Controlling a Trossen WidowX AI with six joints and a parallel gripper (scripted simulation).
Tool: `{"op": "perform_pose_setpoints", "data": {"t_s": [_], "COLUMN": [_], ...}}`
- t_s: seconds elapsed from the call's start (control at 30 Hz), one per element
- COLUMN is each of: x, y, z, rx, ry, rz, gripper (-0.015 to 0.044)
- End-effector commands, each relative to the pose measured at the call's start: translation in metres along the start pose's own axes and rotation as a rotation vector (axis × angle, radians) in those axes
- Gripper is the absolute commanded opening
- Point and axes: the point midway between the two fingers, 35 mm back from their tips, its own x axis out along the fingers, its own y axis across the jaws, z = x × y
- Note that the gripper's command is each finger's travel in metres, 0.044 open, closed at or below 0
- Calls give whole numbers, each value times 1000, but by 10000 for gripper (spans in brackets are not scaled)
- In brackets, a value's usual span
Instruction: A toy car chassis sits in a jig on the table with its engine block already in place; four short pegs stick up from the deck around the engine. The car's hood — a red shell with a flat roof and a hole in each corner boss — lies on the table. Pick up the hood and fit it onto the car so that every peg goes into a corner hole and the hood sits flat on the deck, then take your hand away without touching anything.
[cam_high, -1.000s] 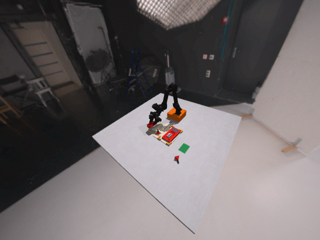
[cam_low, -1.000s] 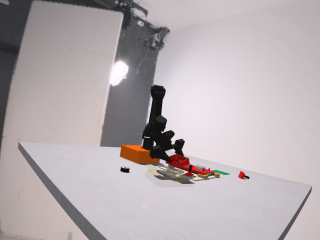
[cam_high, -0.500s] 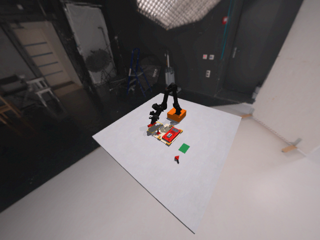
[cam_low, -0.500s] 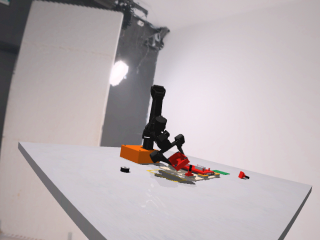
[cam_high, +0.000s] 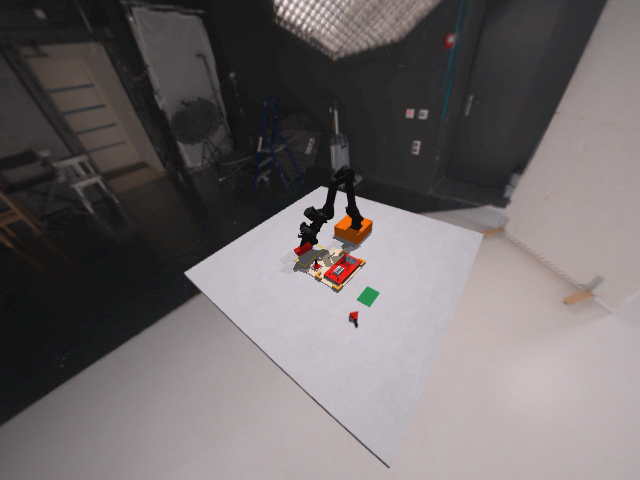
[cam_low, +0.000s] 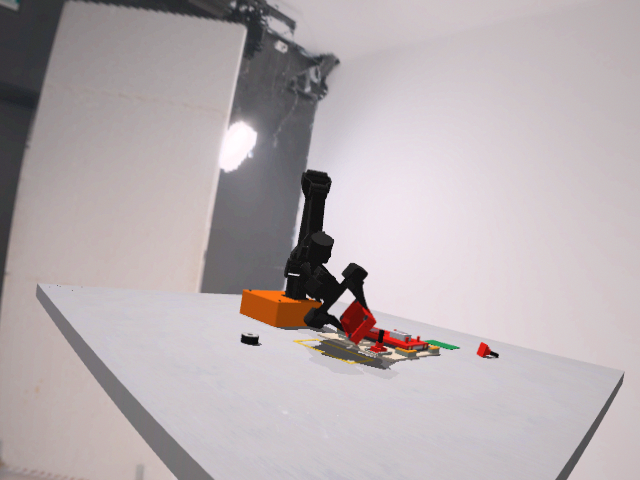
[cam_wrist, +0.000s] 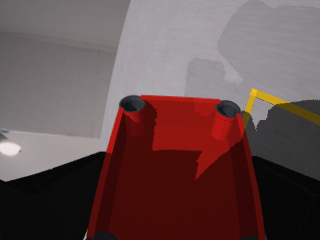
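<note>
The red hood (cam_high: 302, 249) (cam_low: 357, 321) (cam_wrist: 175, 200) is in the air, strongly tilted. In the wrist view its hollow side faces the camera, with two dark-ringed corner bosses at the far end. My gripper (cam_high: 305, 245) (cam_low: 352, 317) (cam_wrist: 178, 167) is shut on the hood, one finger on each long side. The red chassis (cam_high: 350, 267) (cam_low: 412, 343) sits in the jig (cam_high: 337, 287) (cam_low: 405, 353), beside and lower than the hood. The grey engine block (cam_high: 338, 270) (cam_low: 400, 335) is on its deck, with short pegs around it. Some pegs are too small to make out.
A red piece with a black upright handle (cam_high: 316, 266) (cam_low: 378, 348) stands between hood and chassis. A yellow outline (cam_low: 303, 340) (cam_wrist: 280, 103) lies below the hood. A green square (cam_high: 368, 296), a red-and-black piece (cam_high: 353, 315) (cam_low: 483, 349) and a black wheel (cam_low: 250, 339) lie farther off.
</note>
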Motion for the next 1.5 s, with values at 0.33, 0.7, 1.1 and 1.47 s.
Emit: {"op": "perform_pose_setpoints", "data": {"t_s": [0.33,0.7,1.1,1.47], "x": [0,0,2,5], "y": [0,0,-6,-20], "z": [0,0,-1,-4], "rx": [463,745,1093,1419], "ry": [-1,-1,-1,-1], "rz": [1,1,1,0], "gripper": [0,0,0,0]}}
